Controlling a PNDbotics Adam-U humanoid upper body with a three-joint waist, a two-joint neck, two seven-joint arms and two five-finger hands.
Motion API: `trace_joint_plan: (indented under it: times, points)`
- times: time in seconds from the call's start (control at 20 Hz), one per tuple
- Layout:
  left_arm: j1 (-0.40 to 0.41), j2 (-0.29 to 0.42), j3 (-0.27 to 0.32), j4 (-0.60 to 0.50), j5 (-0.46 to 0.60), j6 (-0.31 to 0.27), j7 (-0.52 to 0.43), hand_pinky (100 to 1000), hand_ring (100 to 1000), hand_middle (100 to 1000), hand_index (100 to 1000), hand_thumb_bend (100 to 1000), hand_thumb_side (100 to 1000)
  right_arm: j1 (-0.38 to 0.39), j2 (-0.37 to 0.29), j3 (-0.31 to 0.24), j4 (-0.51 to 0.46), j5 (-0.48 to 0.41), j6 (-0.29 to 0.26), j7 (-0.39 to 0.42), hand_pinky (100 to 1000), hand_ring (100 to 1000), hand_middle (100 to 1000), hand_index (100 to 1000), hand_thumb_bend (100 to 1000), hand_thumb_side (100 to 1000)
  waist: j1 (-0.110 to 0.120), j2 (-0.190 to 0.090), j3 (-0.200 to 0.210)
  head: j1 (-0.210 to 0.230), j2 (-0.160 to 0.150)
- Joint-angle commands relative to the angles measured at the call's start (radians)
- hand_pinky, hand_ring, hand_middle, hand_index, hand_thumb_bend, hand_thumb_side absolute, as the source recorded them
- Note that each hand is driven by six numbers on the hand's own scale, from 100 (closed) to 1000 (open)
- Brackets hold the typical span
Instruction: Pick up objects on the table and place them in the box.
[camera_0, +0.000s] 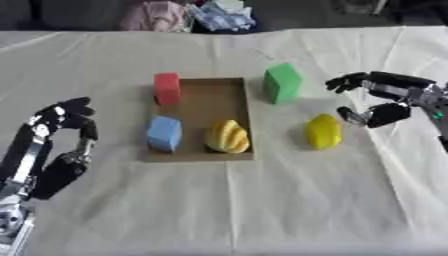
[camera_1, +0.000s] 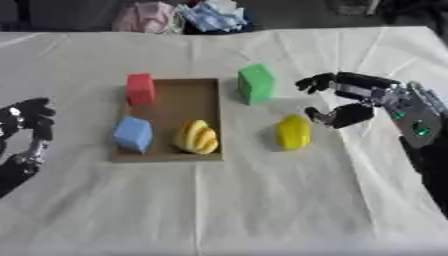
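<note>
White-clothed table (camera_0: 262, 200); flat brown box (camera_0: 219, 102), green block (camera_0: 283, 82), yellow fruit (camera_0: 323, 131) atop.

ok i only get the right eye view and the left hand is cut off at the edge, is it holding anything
observer: no, the left eye view shows the whole left hand, fingers relaxed, nothing in it
operator: is it near the flat brown cardboard box
observer: apart from it, bare white tablecloth lies between the hand and the cardboard box
operator: and where does its arm run
observer: the left forearm runs from the hand down to the lower left corner, clear of the blue cube
</note>
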Motion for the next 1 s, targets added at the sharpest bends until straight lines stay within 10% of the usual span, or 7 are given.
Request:
trace_joint_plan:
  times: [0.05, 0.55, 1.0]
  points:
    - [-0.001, 0.011, 0.005, -0.016, -0.004, 0.002, -0.008, 716, 676, 680, 870, 100, 706, -0.005, -0.050, 0.020, -0.038, -0.029, -0.324, 0.325, 900, 873, 884, 988, 100, 659, -0.017, -0.032, -0.001, 0.002, 0.005]
    - [0.001, 0.010, 0.003, -0.016, -0.008, 0.007, -0.022, 716, 676, 680, 872, 100, 708, 0.023, -0.053, 0.088, -0.048, -0.018, -0.324, 0.325, 900, 872, 879, 984, 100, 788, -0.020, -0.035, -0.002, -0.002, 0.005]
    - [0.000, 0.007, 0.002, -0.016, -0.013, 0.010, -0.026, 717, 677, 680, 872, 100, 707, 0.025, -0.031, 0.108, -0.053, 0.053, -0.324, 0.325, 898, 872, 876, 986, 100, 687, -0.020, -0.035, -0.001, -0.002, 0.005]
